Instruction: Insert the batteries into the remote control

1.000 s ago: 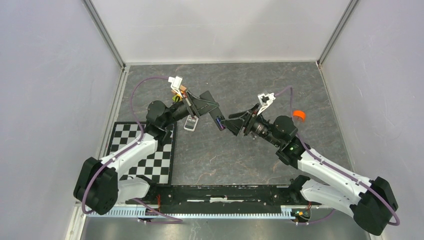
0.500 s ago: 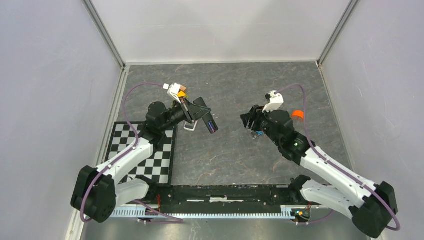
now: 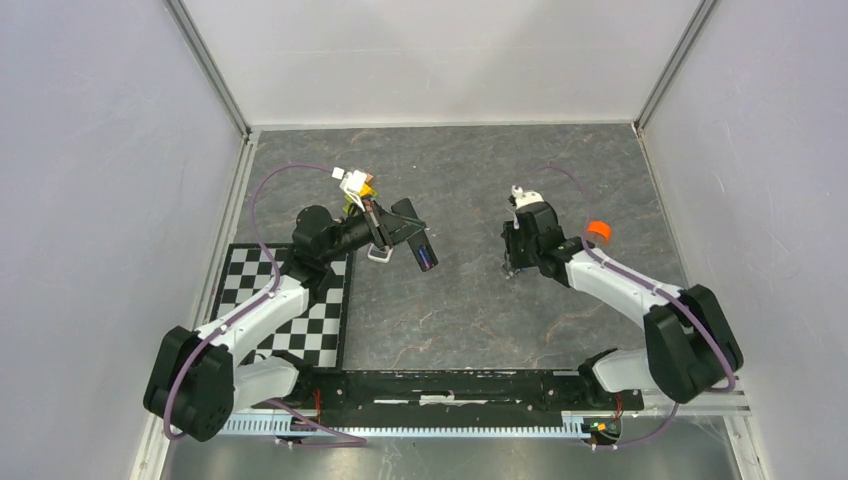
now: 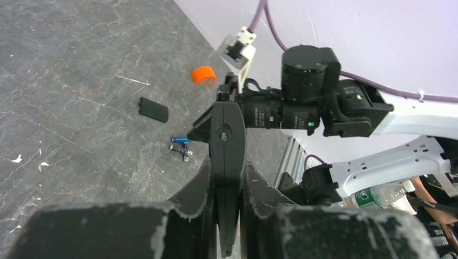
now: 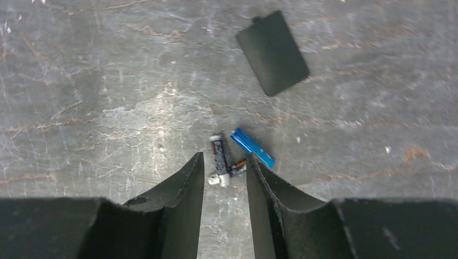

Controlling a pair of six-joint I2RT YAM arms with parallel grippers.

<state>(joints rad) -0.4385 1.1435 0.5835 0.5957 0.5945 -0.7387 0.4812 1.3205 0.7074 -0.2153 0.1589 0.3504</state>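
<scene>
The table (image 3: 470, 310) is dark grey, veined like stone. The mat (image 3: 320, 325) is a black-and-white check. The cap (image 3: 598, 231) is bright orange. One battery (image 5: 253, 148) is bright blue; a second battery (image 5: 219, 159) is dark with a white end. The cover (image 5: 273, 53) and remote (image 3: 424, 250) are black, the small device white, the cables (image 3: 262, 195) purple, the arms (image 3: 255, 310) white and black.

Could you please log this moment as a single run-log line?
left pincer: shut on black remote | right pincer: open, above batteries on table | black cover: loose on table
</scene>
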